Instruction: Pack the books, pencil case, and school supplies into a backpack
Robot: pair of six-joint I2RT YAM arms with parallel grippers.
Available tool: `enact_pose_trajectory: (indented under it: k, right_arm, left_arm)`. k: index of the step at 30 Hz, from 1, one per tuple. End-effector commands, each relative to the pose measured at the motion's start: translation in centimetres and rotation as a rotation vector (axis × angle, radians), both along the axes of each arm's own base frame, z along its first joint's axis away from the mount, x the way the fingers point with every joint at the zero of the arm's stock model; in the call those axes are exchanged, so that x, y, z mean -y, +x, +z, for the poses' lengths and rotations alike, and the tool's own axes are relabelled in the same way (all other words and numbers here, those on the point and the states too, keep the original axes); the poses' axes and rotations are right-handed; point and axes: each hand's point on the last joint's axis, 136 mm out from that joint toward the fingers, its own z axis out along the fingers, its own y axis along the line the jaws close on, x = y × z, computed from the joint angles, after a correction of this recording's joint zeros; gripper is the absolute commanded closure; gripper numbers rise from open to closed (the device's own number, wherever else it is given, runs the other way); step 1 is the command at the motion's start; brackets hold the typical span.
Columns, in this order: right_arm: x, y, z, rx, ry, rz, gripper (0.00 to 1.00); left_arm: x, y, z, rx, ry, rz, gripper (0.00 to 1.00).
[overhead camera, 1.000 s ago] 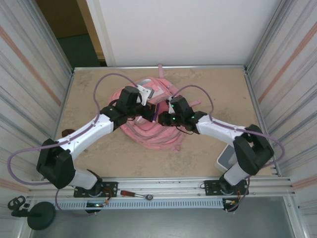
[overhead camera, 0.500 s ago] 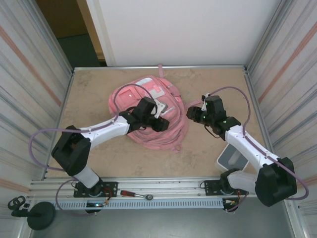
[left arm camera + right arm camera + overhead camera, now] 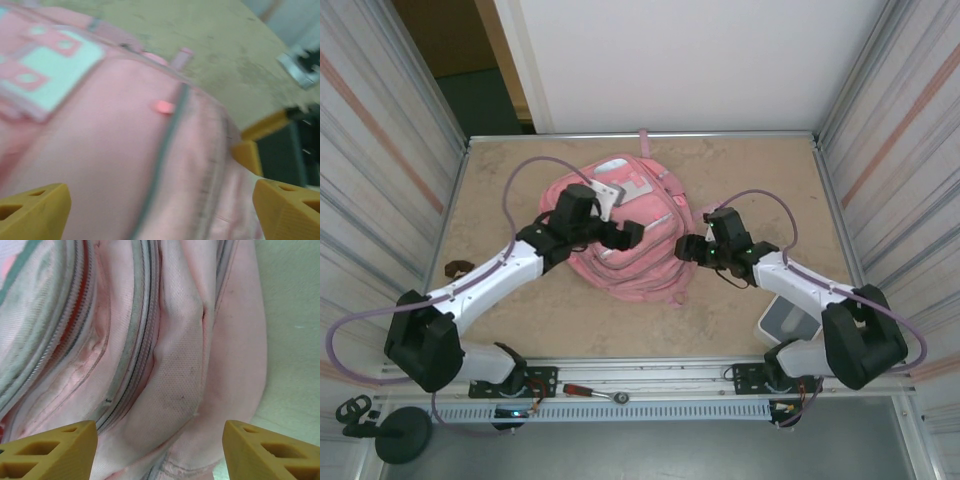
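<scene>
The pink backpack (image 3: 620, 272) lies flat in the middle of the table, its white-trimmed pocket toward the far side. My left gripper (image 3: 623, 236) hovers over its middle, open, fingers spread wide above the pink fabric and a grey zip line (image 3: 165, 145) with nothing between them. My right gripper (image 3: 688, 249) is at the backpack's right edge, also open, its yellow fingertips (image 3: 50, 452) straddling folds of mesh and zips (image 3: 140, 340). In the left wrist view the backpack (image 3: 100, 140) lies close below. The books, pencil case and school supplies are out of view.
A white bin (image 3: 786, 320) stands at the near right by the right arm's base. A small dark object (image 3: 452, 267) lies on the table at the left. A red-handled tool (image 3: 590, 390) rests on the front rail. Metal walls enclose the table's sides.
Both grippers have gone from shut to open. The right gripper swung out to the right, then came back to the backpack's right edge. The left gripper shifted over the backpack's middle.
</scene>
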Motion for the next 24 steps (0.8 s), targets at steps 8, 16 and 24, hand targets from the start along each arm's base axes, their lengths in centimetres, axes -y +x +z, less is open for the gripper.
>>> enact_pose_trajectory:
  k: [8, 16, 24]
  right_arm:
    - [0.2, 2.3, -3.0, -0.061, 0.022, -0.059, 0.59]
    - [2.6, 4.4, -3.1, -0.067, -0.019, -0.083, 0.75]
    - [4.1, 8.7, -1.6, -0.044, -0.129, -0.037, 0.75]
  left_arm:
    - [-4.5, 3.1, -6.7, -0.225, 0.057, 0.163, 0.13]
    - [0.0, -1.7, -9.7, -0.299, 0.094, -0.010, 0.30]
    - [5.5, -7.2, -10.5, -0.315, 0.135, -0.181, 0.34]
